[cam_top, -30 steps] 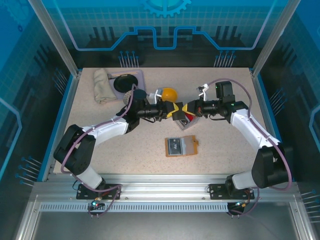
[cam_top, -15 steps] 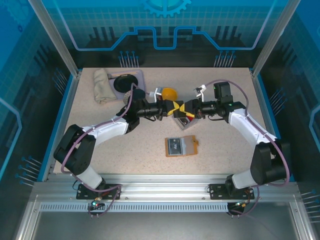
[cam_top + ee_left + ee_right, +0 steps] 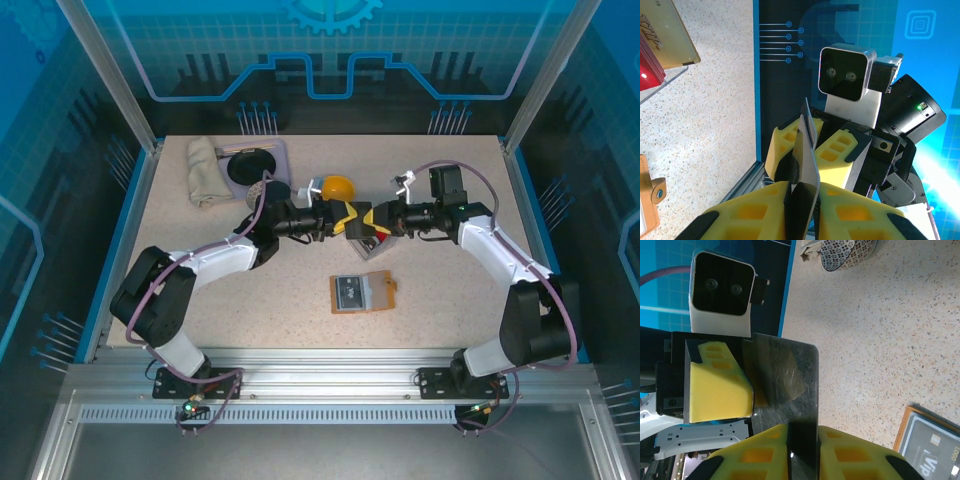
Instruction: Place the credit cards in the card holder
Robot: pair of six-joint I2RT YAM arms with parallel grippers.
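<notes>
A black credit card (image 3: pixel 807 150) hangs above the table between both grippers. My left gripper (image 3: pixel 801 187) is part open around its near end, and the card is slightly bowed. My right gripper (image 3: pixel 803 432) is closing on the opposite end of the same card (image 3: pixel 785 370), facing a yellow left fingertip (image 3: pixel 715 385). From above, the left gripper (image 3: pixel 352 217) and right gripper (image 3: pixel 372 219) meet tip to tip at mid-table. The tan card holder (image 3: pixel 363 292) lies open below them with a dark card in it. A beige card (image 3: pixel 665 30) and a red card (image 3: pixel 647 70) lie nearby.
An orange bowl (image 3: pixel 338 186) and a patterned bowl (image 3: pixel 262 190) sit just behind the grippers. A folded cloth (image 3: pixel 205 170) and a purple tray (image 3: pixel 255 160) are at the back left. A grey tray (image 3: pixel 362 248) holding the red card lies under the grippers.
The two grippers still meet on the black card. The right gripper's jaws have parted slightly around the card's free end.
</notes>
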